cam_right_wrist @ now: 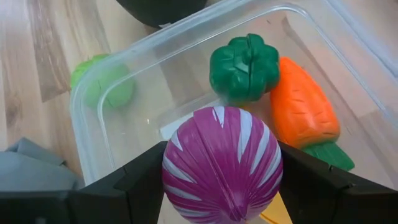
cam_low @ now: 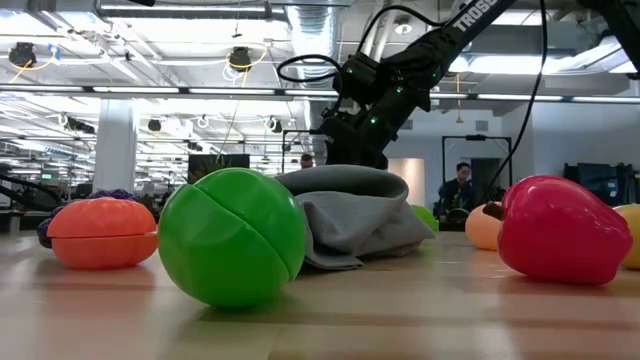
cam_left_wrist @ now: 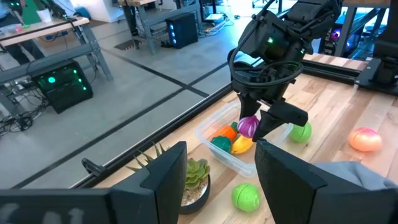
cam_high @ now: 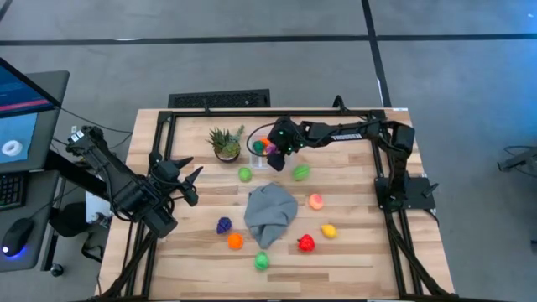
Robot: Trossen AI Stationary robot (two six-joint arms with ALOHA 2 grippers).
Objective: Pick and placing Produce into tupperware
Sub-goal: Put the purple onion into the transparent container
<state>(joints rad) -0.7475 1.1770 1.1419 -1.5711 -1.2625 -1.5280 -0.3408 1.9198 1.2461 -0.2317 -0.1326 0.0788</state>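
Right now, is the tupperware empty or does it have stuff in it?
Not empty: the tupperware holds a carrot, a yellow piece and a dark green piece.

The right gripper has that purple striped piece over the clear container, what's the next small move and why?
Probably open the right gripper and drop the purple white-striped round toy vegetable. It hangs above the clear square plastic container, over the yellow piece beside the dark green piece and orange carrot already inside.

Tupperware (cam_high: 256, 153) at table (cam_high: 352, 252) back edge beside potted plant (cam_high: 225, 143), w/ carrot (cam_right_wrist: 303, 112) inside; cloth (cam_high: 270, 213) mid-table, produce pieces scattered around it.
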